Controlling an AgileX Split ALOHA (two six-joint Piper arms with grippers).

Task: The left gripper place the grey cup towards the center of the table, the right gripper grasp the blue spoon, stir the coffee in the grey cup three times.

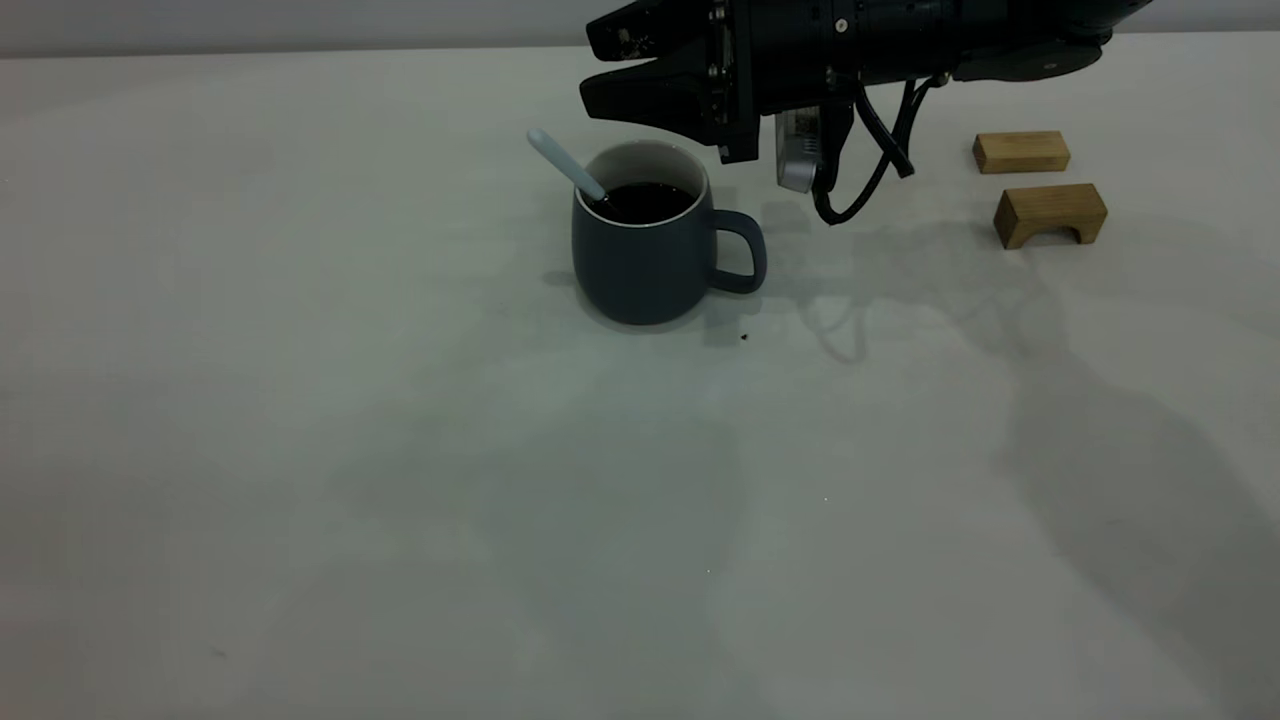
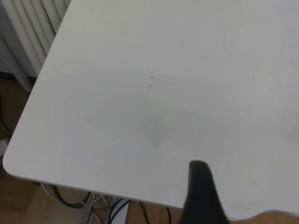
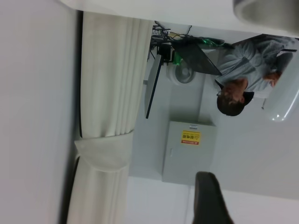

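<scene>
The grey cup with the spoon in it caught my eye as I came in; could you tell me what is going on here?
The grey cup stands mid-table holding dark coffee, with the blue spoon leaning inside, handle up and to the left. The right gripper hangs just above and behind the rim, jaws apart, holding nothing. The left gripper is off near a table corner, away from the cup. Two wooden blocks sit off to the right.

Black right arm [image 1: 860, 45], tapered dark jaws, looping black cables [image 1: 870, 165], silver cylinder [image 1: 797, 150], small screws
</scene>
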